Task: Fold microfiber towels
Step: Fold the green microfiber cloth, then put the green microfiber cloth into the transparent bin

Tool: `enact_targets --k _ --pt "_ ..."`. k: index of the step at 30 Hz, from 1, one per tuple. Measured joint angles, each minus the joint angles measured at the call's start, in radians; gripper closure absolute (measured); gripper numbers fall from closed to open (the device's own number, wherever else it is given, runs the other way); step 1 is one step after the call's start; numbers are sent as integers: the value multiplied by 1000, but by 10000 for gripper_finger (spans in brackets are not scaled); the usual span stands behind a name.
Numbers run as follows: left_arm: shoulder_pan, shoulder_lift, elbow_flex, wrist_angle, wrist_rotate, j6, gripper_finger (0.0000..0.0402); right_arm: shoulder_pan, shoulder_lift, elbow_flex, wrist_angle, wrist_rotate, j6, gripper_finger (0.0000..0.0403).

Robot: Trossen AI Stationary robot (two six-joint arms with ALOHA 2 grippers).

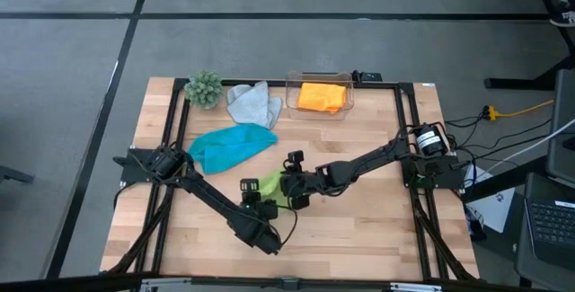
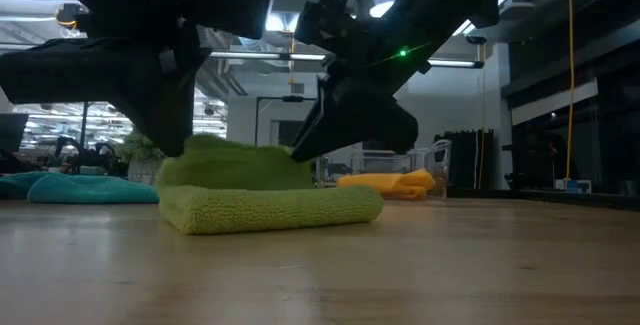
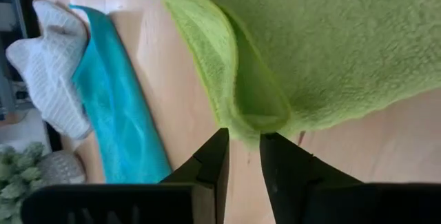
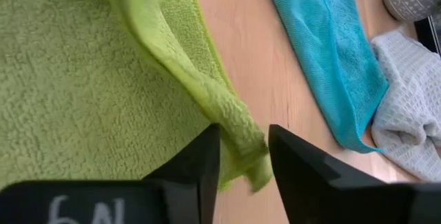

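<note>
the lime green towel (image 1: 274, 185) lies folded on the worktop (image 1: 359, 229), near the turquoise towel (image 1: 232, 146). the left gripper (image 3: 242, 156) is at the green towel's edge, fingers parted, gripping nothing. the right gripper (image 4: 242, 158) is at the opposite side, fingers apart around a loose fold. the grey towel (image 1: 252, 103) lies just beyond the turquoise one, the orange towel (image 1: 322, 95) in the clear box (image 1: 292, 94) beside it.

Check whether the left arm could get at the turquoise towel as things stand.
Probably yes. The turquoise towel lies flat on bare table just beyond the left gripper, which stands open at the lime green towel; nothing lies between.
</note>
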Motion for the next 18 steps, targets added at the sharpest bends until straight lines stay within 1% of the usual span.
enact_targets --k 4,6,13,15,16,18 --pt "0 -4 0 -35 -1 -1 326 1 0 0 -2 1 -1 261" --pt "0 -9 2 -45 -3 -17 326 1 0 0 -3 19 0 259" --pt "-3 -13 13 -163 9 -138 328 20 -11 -1 -50 197 -3 258" --pt "-3 -14 25 -196 25 -183 329 32 -25 -1 -67 202 -3 258" --pt "-3 -13 35 -218 38 -210 329 39 -35 -1 -82 193 1 258" --pt "-3 -15 55 -211 50 -233 329 55 -53 -1 -125 168 8 258"
